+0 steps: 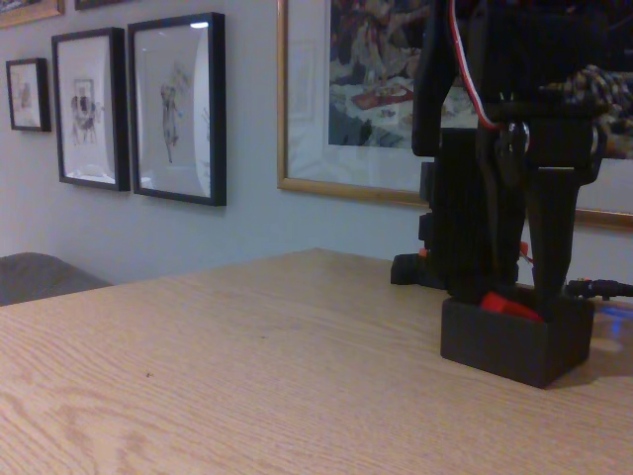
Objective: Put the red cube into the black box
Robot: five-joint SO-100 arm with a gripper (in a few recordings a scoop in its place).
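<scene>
The hand (529, 282) reaches down into the black box (516, 339) on the counter (247, 366); its grip state is unclear. Beside its fingertips, the red cube (509, 306) rests tilted against the rim, so lifting away could drag it out.

- The fixed view is dim and warm-toned, with soft indoor light.
- A bright glare streak runs across the glass of the framed picture (176, 109), near its top edge, and paler reflections wash over the glass below it.
- The arm (514, 148) reads as a near-black silhouette against the paler wall (247, 228); its details are lost in shadow.
- The box (516, 339) is dark too, with a faint shadow on the table (247, 366) at its base.
- The cube (509, 306) shows as a muted red, partly shaded.
- A small blue glow sits at the right edge behind the box.
- The whole picture is soft and grainy; the table's near grain is blurred.
</scene>
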